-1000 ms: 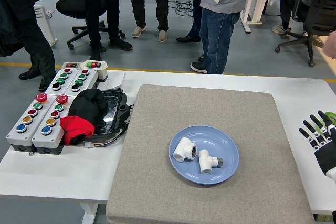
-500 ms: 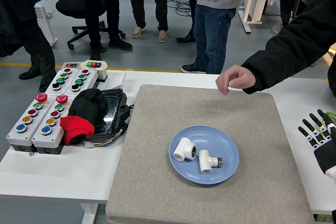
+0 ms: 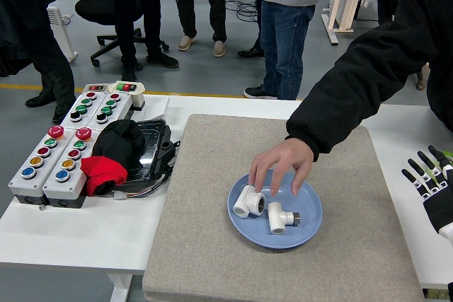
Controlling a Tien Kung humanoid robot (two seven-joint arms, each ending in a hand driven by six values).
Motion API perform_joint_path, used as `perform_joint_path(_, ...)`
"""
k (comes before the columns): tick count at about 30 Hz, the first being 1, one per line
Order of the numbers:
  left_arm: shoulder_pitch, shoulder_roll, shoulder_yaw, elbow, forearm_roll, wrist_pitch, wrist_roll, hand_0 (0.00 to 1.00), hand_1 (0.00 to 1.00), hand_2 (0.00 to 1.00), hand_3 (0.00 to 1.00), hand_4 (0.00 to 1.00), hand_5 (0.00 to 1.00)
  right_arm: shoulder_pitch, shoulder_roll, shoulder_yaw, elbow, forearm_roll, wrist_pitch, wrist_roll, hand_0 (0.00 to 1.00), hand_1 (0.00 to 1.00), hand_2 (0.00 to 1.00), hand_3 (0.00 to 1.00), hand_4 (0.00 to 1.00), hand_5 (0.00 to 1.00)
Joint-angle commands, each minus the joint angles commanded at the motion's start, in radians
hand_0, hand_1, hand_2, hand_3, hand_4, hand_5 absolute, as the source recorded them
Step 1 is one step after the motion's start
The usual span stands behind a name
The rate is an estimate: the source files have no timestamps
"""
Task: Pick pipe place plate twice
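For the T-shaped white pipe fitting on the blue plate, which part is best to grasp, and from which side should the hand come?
Probably grip the T-shaped fitting across its white straight body, coming from above. It lies flat in the blue plate, whose raised rim hinders a low sideways approach. The elbow fitting lies close on its left, and a person's hand hovers over the plate, so the right hand should wait.
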Motion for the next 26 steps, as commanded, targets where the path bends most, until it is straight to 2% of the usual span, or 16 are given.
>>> perform_joint_path(26,0.002,-0.001,-0.003,0.0,0.006,-0.004,0.0,0.722,0.751,0.703,0.651,0.4,0.998,-0.003,0.0,0.0,0.003,0.001,-0.003,0.001,0.789,0.75,0.826,0.814,0.629,0.665)
